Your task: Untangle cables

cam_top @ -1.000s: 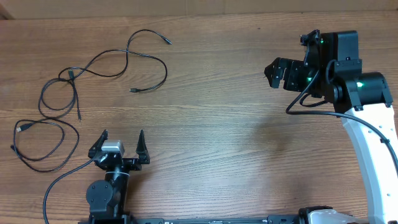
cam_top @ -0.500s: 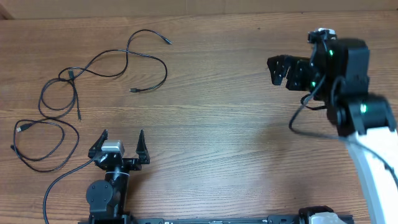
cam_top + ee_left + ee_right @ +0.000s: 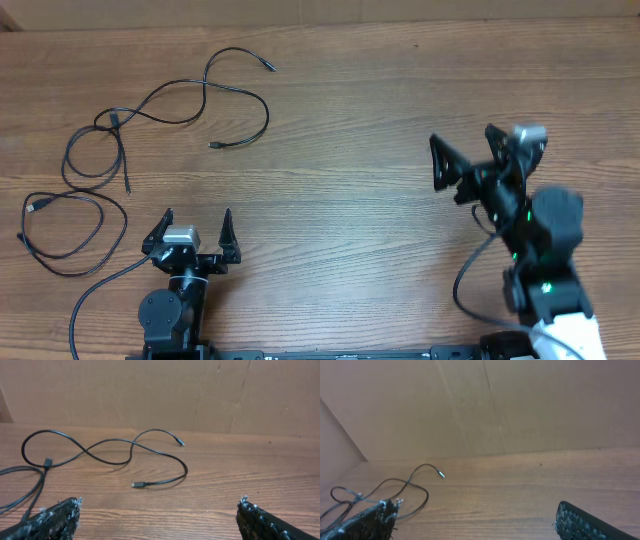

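Overhead view of a brown wood-grain desk (image 3: 340, 200). The cables (image 3: 205, 87) are thin, glossy black cords with small plugs at their ends. They lie slack in the upper left of the frame, well apart from both arms' jaws. Two long cords sweep in open curves and cross each other near the top. One plug (image 3: 270, 67) points toward the upper middle of the frame. Lower down, at the left edge, another cord forms a loose coil (image 3: 124, 222). Whether it touches the loops above it is too fine to tell.

The left arm (image 3: 165, 310) sits at the lower left of the frame, with the coil just beside it. The left jaws are spread wide and empty, pointing up the frame toward the cords. The right arm (image 3: 545, 225) is at the lower right, far from the cords. The right jaws are also spread wide, grasping nothing. In the wrist views, only the black, rough-textured tips show in the bottom corners, and a plain cardboard wall (image 3: 150, 390) stands behind the desk.

No cord is held, so the untangling looks not yet begun and the step in hand seems to be the right arm's return to rest. The left arm is nearer, so the next move probably falls to it. The cords are thin and lie flat, so the jaws would need to come right down to the desk and pinch one cord away from a crossing. The cords are limp, so pulling one may drag its neighbours along.
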Tool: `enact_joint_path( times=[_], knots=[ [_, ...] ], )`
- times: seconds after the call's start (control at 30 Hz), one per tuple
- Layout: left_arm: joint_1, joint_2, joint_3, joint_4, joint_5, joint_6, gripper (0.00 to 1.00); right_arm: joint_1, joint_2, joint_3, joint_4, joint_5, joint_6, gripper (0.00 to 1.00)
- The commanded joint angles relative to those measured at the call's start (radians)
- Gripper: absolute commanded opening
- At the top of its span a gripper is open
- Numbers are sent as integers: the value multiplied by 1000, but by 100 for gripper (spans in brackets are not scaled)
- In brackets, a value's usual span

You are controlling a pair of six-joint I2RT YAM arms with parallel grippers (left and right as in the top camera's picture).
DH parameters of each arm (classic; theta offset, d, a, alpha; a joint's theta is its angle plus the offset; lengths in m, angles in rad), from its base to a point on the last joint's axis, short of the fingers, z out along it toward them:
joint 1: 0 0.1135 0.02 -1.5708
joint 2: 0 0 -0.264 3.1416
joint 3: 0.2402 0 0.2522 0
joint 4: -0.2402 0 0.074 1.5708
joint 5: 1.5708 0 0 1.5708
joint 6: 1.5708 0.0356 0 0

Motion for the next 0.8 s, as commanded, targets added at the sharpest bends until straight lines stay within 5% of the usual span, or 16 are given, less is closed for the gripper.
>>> enact_joint_path(
  times=[0.0,0.33,0.77],
  knots=[
    [5,-9,-3,-3,10,19,100,4,-107,-149,101,0,3,100],
    [5,-9,-3,-3,10,19,100,3,-352,-482,331,0,3,100],
    [5,-9,-3,-3,10,19,100,2,-521,-488,-18,93,-1,100]
  ],
)
